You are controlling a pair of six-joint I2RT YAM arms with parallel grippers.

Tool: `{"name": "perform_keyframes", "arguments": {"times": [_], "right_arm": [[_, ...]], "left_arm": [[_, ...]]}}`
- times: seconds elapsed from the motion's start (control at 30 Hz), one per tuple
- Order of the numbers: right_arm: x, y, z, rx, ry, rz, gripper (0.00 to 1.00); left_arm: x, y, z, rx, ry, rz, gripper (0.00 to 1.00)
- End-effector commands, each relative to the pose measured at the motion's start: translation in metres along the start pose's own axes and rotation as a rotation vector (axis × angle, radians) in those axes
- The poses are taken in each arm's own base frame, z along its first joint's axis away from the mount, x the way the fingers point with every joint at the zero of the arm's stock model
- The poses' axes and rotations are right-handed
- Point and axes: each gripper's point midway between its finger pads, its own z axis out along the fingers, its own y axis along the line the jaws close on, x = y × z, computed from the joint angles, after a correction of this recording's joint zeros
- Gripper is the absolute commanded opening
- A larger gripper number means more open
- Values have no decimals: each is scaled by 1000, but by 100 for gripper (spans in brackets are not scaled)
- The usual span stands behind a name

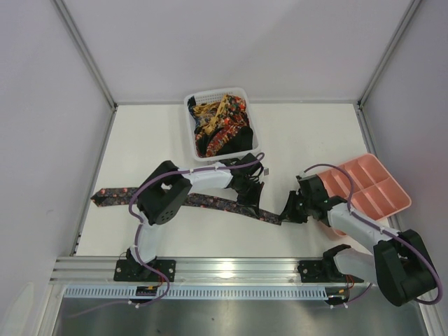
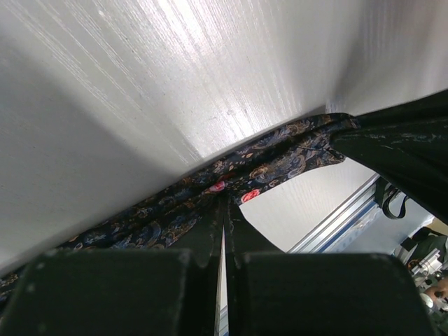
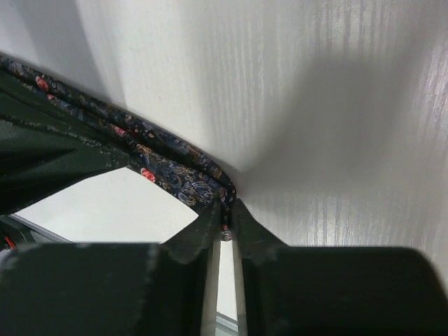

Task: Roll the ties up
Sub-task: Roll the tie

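1 patterned tie [image 1: 217,204] lies stretched slantwise across the worktop [image 1: 308,136], the left end effector [image 2: 224,210] clenched on it short of its right end to anchor it, the right end effector [image 3: 225,213] pinching the folded tip itself, apparently ready to start the roll.

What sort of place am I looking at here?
Probably a robot lab test cell: a white table walled by plain panels, a left arm and right arm bolted at its near edge holding a tie, and props set out, a basket of ties and a pink tray.
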Motion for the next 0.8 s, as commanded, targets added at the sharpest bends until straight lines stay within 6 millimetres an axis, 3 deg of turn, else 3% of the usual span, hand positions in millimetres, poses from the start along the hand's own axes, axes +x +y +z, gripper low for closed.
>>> {"name": "perform_keyframes", "arguments": {"times": [0.0,0.13,0.43,0.6,0.77], "right_arm": [[-12,10,-12,-3,-40,-39,10],[-16,19,-19,-10,-46,-59,0],[-17,57,-20,-101,6,-123,0],[-27,88,-22,-179,17,-128,0],[-22,107,-19,-260,87,-109,0]], "left_arm": [[-5,9,6,-41,-4,28,0],[-4,9,5,-46,-4,28,1],[-6,9,4,-50,-3,30,0],[-6,10,5,-59,-3,24,0],[-5,12,5,-65,1,14,0]]}}
